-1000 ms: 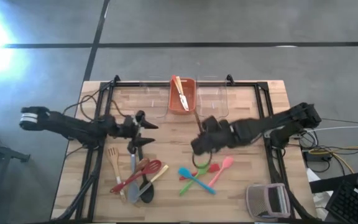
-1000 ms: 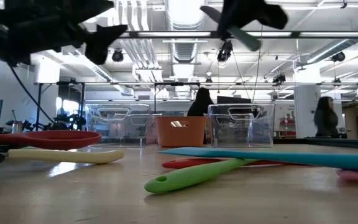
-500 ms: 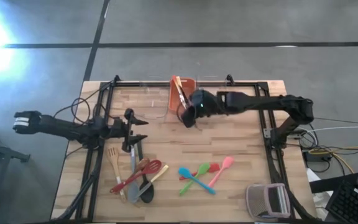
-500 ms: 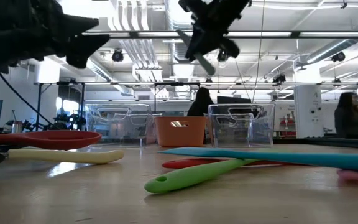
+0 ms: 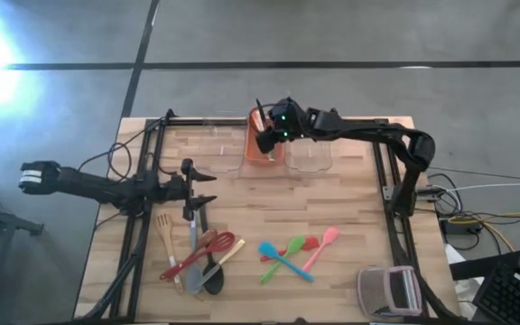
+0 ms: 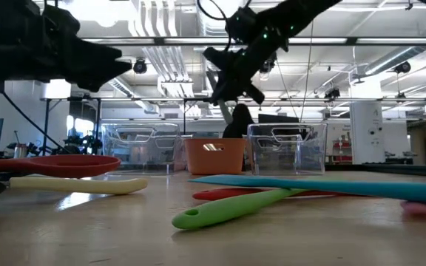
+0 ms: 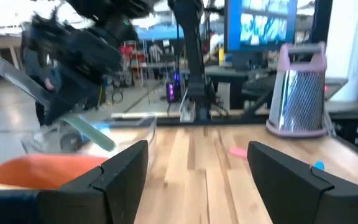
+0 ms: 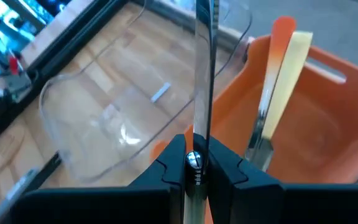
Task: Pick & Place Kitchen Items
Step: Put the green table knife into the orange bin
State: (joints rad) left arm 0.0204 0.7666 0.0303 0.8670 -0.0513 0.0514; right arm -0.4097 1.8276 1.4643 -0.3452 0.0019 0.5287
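right hand (image 5: 266, 137) grips one grey utensil (image 8: 202, 74) over one red bin (image 5: 264, 149); left hand (image 5: 204, 188) open.

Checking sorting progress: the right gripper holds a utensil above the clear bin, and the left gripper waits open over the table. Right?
Not quite: the right gripper holds its utensil above the orange bin, not the clear one, as the high view shows. The left gripper does wait open.
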